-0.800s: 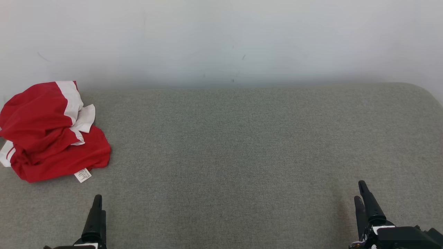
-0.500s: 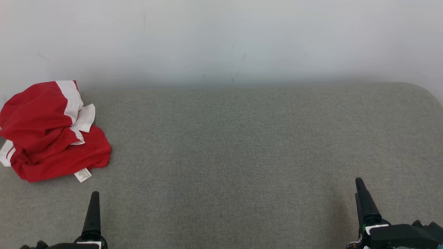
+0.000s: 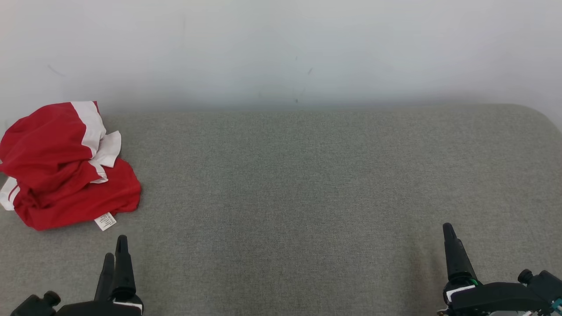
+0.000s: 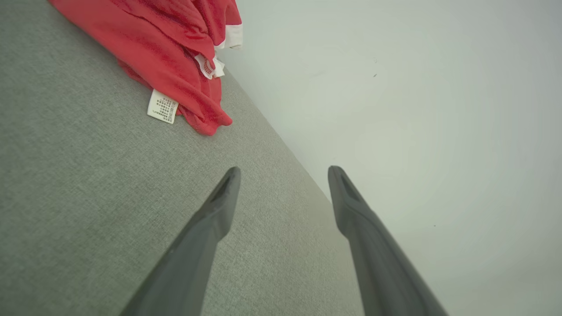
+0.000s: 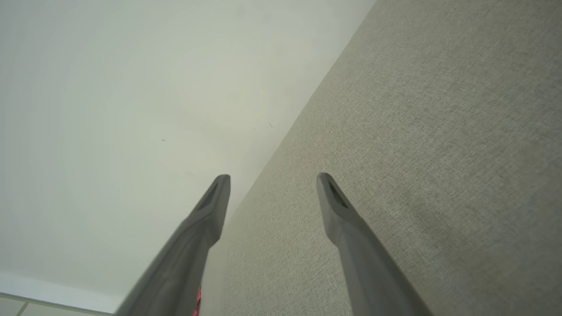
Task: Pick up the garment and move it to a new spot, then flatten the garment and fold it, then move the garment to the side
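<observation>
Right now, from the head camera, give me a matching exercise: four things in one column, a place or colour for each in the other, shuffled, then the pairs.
1. garment
2. care label
3. left gripper
4. right gripper

A. lower right, open over the grey surface
B. red and white, crumpled at the far left
C. small, white, printed, at the garment's near edge
D. lower left, open, just short of the label

Pairs: 1-B, 2-C, 3-D, 4-A.

red-white garment (image 3: pixel 61 171), crumpled, surface's far-left
</observation>
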You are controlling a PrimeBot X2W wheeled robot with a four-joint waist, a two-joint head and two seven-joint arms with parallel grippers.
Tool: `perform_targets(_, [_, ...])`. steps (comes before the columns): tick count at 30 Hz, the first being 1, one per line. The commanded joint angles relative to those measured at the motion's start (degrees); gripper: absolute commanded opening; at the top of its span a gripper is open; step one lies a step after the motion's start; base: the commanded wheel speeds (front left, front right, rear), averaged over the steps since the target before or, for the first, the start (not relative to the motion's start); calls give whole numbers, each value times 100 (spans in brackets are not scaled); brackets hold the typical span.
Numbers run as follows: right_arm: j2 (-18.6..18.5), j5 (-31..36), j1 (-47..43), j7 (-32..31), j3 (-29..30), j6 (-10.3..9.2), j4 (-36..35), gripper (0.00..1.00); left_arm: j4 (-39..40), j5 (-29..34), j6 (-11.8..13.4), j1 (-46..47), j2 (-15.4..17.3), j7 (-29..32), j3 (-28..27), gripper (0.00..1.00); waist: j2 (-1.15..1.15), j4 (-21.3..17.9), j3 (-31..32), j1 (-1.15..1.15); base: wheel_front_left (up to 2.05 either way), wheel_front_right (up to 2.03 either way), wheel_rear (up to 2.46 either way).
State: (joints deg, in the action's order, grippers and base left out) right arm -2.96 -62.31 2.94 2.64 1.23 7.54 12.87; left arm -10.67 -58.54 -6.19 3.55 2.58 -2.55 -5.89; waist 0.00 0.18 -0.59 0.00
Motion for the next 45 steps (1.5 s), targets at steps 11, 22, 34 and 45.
perform_targets(11, [-40,1500,35,271,-157,-4,-139,100,241,1603,67,-15,65,-273,119,100,0,4,-17,0,0,0,0])
perform_targets(22, [-32,2520,14,464,-248,-5,-166,100,328,2576,170,-39,170,-466,327,100,0,29,-44,0,0,0,0])
perform_targets(34, [-31,3407,-22,632,-364,-6,-158,100,448,3292,235,-134,310,-637,454,100,0,39,-30,0,0,0,0])
perform_targets(45, [-28,4137,-58,785,-406,-6,-168,100,509,3893,309,-200,405,-792,544,100,0,57,-15,0,0,0,0])
